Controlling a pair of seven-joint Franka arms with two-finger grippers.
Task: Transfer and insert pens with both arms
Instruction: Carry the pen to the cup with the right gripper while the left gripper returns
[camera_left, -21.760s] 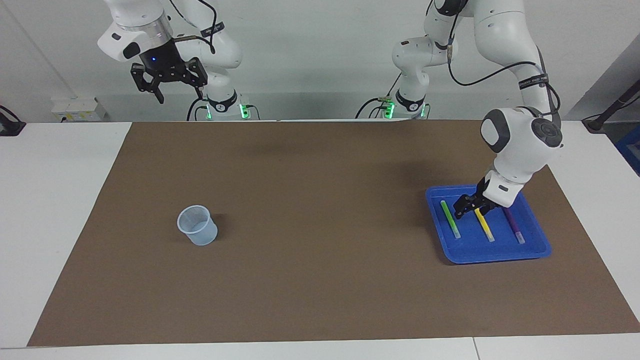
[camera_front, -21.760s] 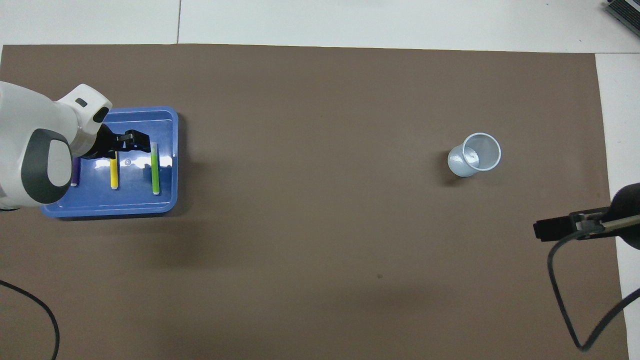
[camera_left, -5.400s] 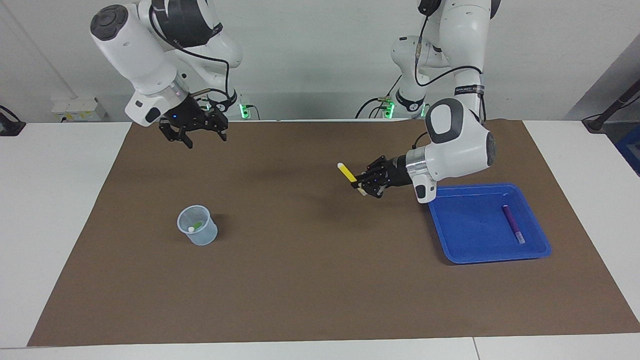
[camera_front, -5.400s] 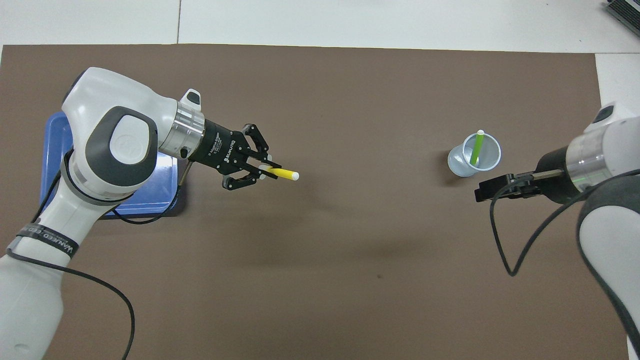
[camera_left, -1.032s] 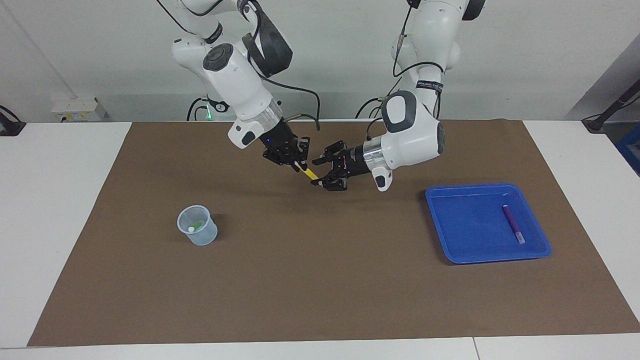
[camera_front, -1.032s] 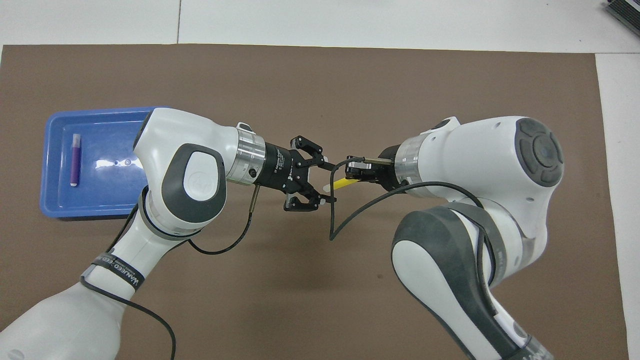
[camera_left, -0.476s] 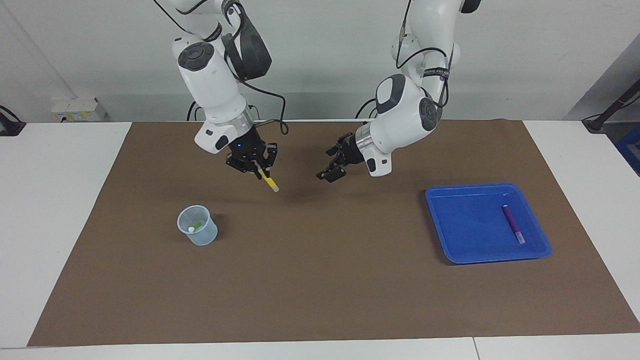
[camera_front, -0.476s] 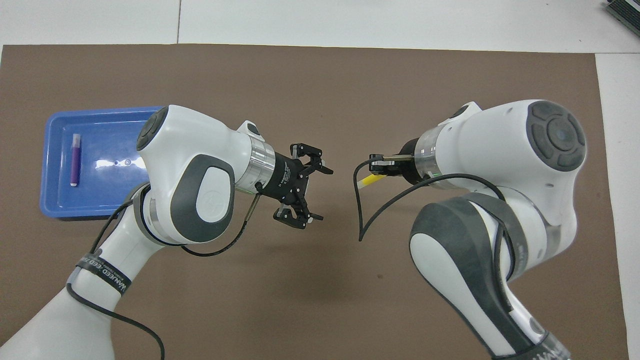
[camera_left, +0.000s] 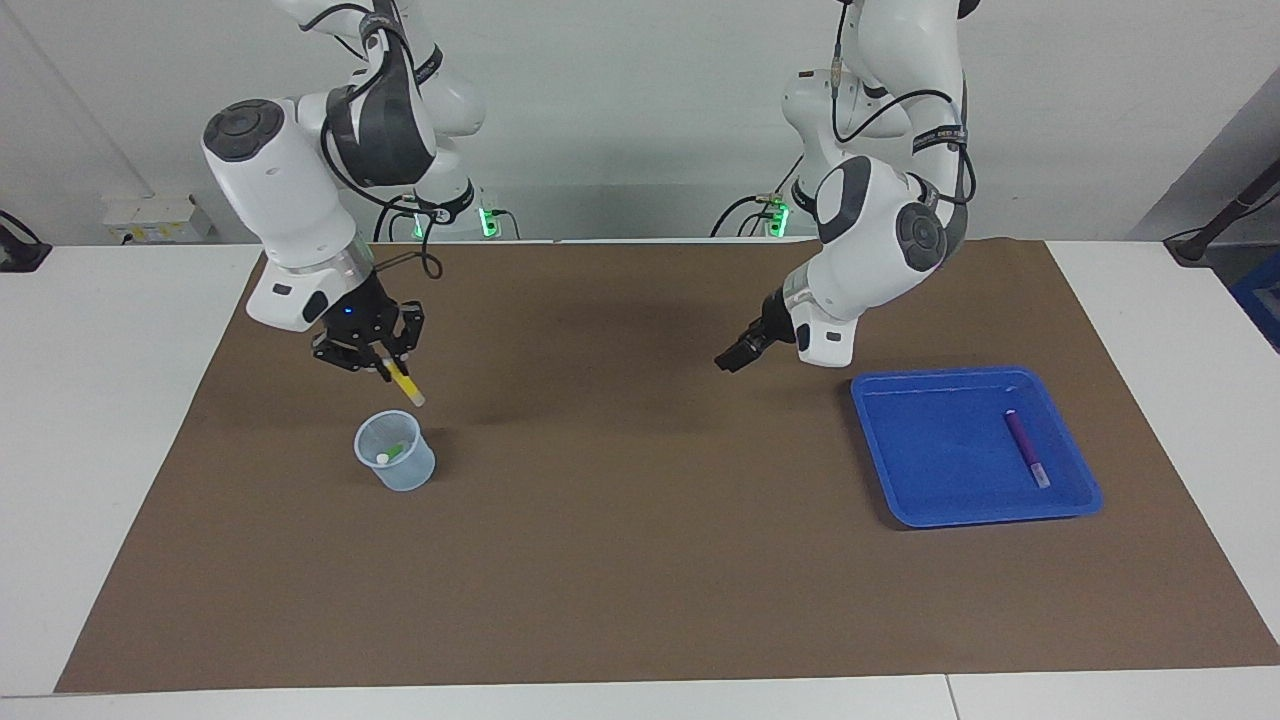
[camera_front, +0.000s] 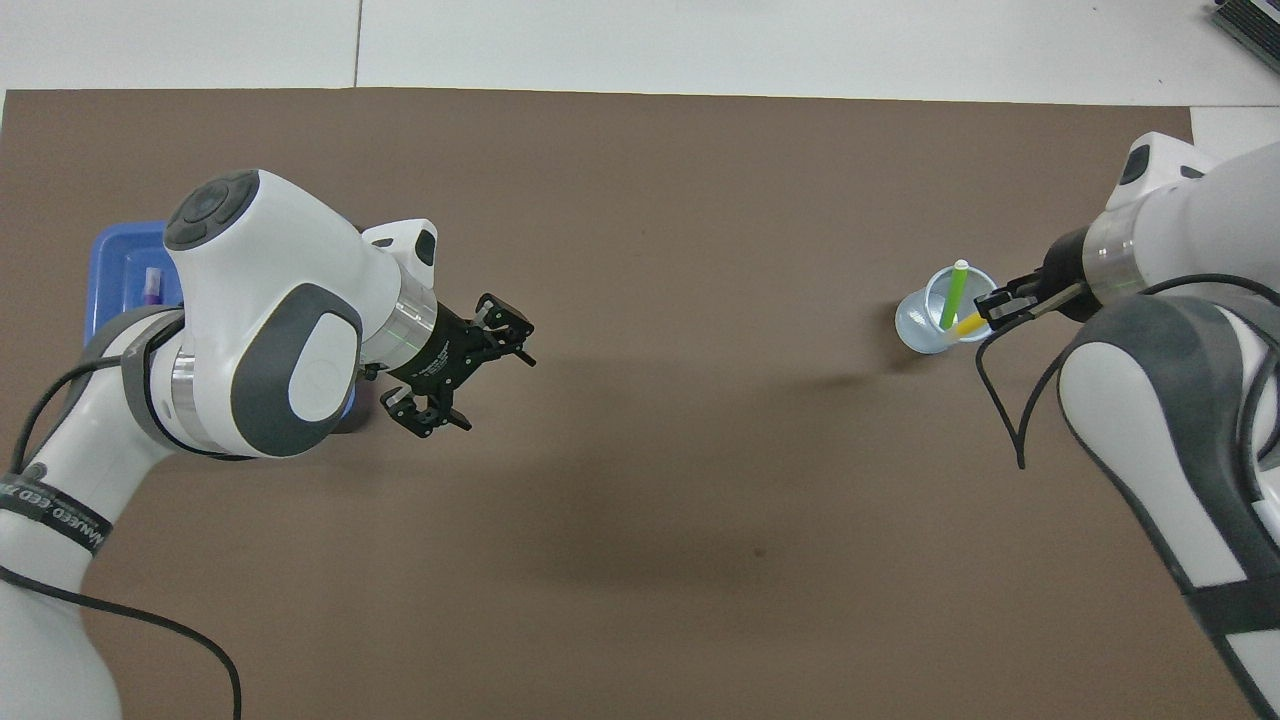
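The right gripper's (camera_left: 372, 362) fingers pinch the yellow pen (camera_left: 404, 384). It slants down, tip just above the cup (camera_left: 395, 466). The left gripper (camera_front: 458, 378) is open, moving back toward the tray.

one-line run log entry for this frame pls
right end effector: holds yellow pen above cup | left end effector: open, over mat | green pen: in cup | purple pen: in tray
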